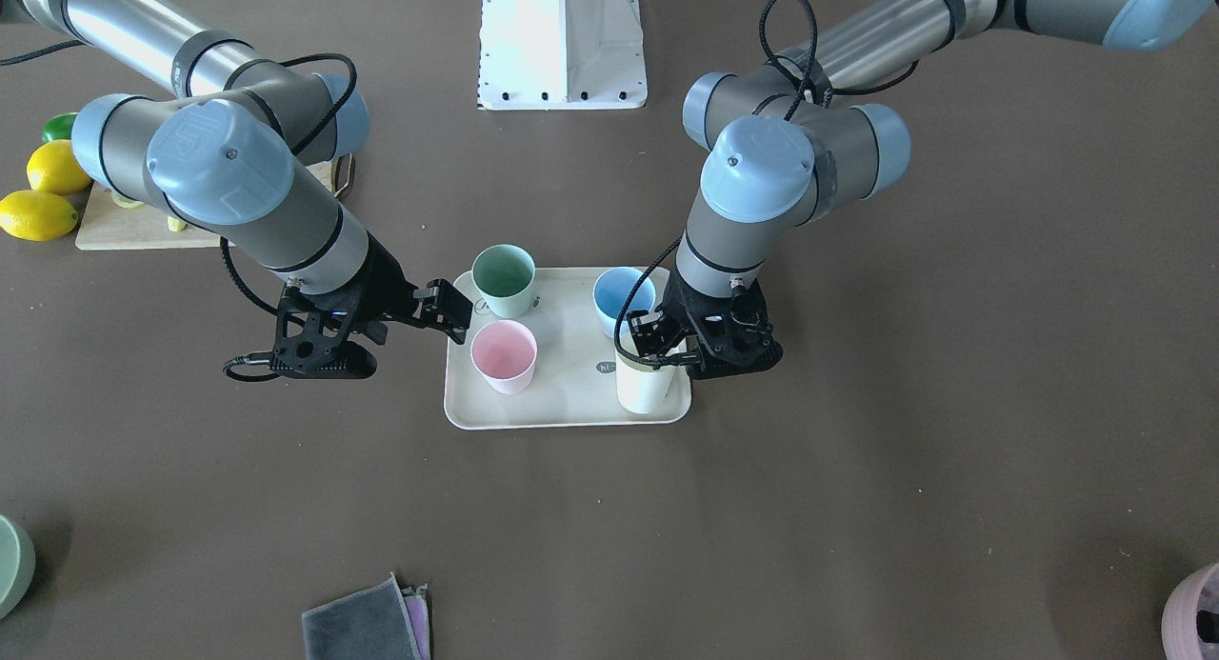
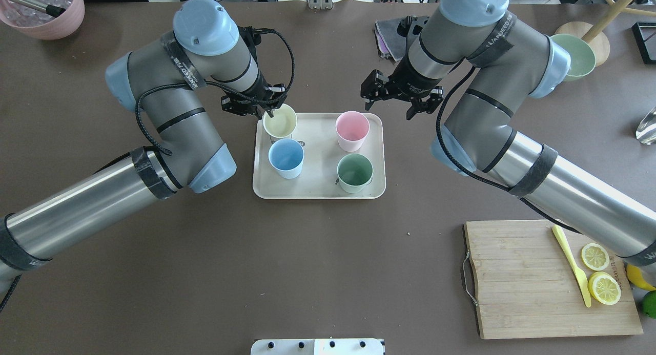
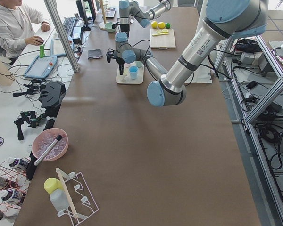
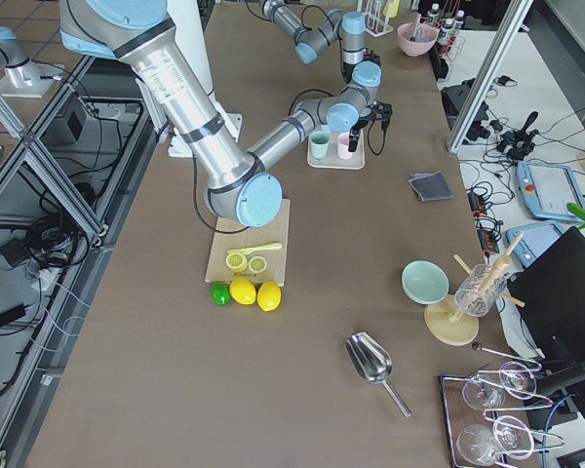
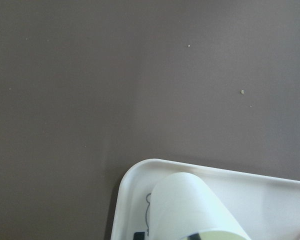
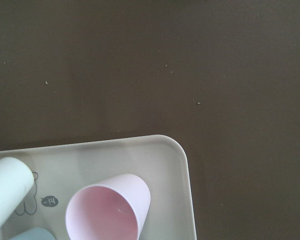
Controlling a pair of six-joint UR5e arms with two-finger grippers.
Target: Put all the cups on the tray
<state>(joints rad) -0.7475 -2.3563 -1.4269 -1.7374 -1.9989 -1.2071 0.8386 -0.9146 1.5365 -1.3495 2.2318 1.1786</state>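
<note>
The cream tray (image 2: 318, 191) lies mid-table with all four cups upright on it: cream-yellow (image 2: 280, 123), pink (image 2: 352, 130), light blue (image 2: 286, 158) and green (image 2: 354, 173). My left gripper (image 2: 268, 112) sits at the far left corner of the tray, with its fingers opening at the rim of the cream-yellow cup (image 1: 646, 386). That cup stands on the tray and shows close up in the left wrist view (image 5: 190, 210). My right gripper (image 2: 389, 109) is open and empty. It hovers just beyond the tray's far right corner, near the pink cup (image 6: 110, 212).
A wooden cutting board (image 2: 517, 278) with lemon slices and a yellow knife lies at the near right, with whole lemons (image 1: 38, 212) beside it. A green bowl (image 2: 576, 55), folded cloths (image 2: 387, 37) and a mauve-pink bowl (image 2: 46, 17) sit along the far edge.
</note>
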